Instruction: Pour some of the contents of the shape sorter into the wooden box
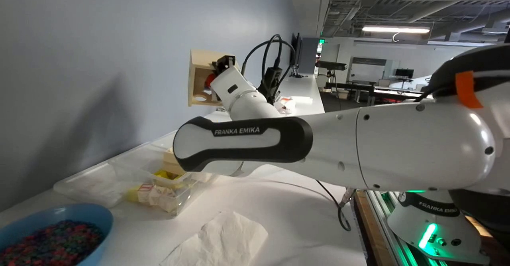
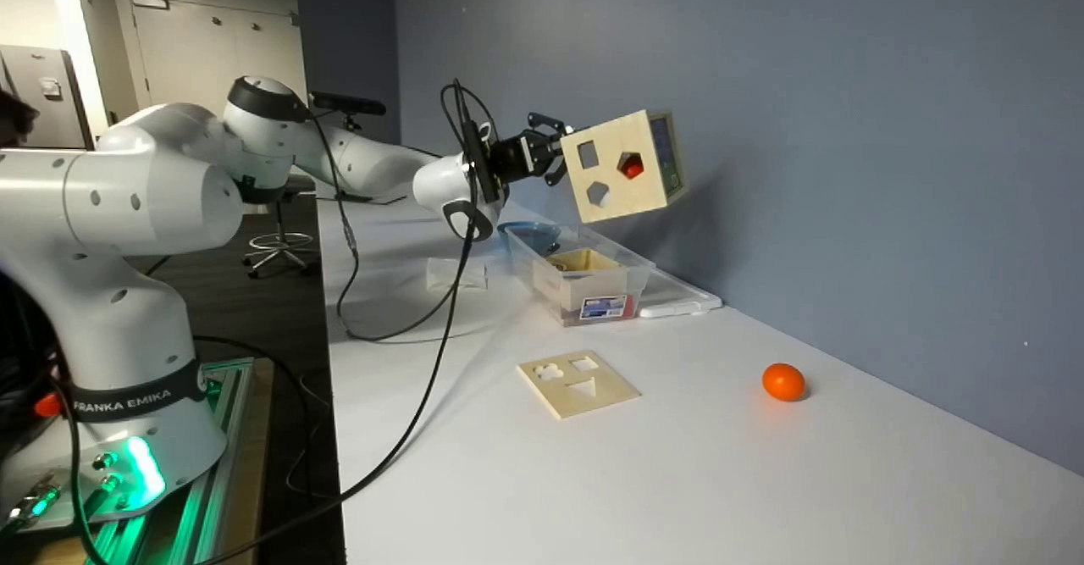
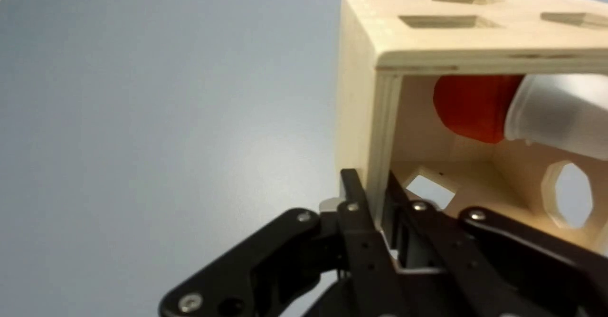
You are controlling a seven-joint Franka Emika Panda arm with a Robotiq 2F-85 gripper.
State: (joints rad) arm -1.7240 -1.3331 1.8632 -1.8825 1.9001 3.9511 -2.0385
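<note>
The shape sorter is a pale wooden cube with cut-out holes and one open side. It shows in both exterior views (image 1: pixel 205 58) (image 2: pixel 614 180) and in the wrist view (image 3: pixel 427 39). My gripper (image 3: pixel 371 184) is shut on one wall of it, one finger outside and one inside. In an exterior view the gripper (image 2: pixel 561 148) holds it tilted, high above the table by the wall. A red object (image 3: pixel 468 108) and a white cup-like object (image 3: pixel 560 117) lie inside. A pale wooden, box-like piece (image 2: pixel 584 260) sits in the clear bin; whether it is the wooden box I cannot tell.
The clear plastic bin (image 2: pixel 555 294) stands by the wall beside its lid (image 2: pixel 673 301). A blue bowl (image 1: pixel 101 222) holds small coloured bits. A white cloth (image 1: pixel 227 238), a wooden panel with holes (image 2: pixel 563 391) and an orange ball (image 2: pixel 783 382) lie on the table. A cable hangs from the arm.
</note>
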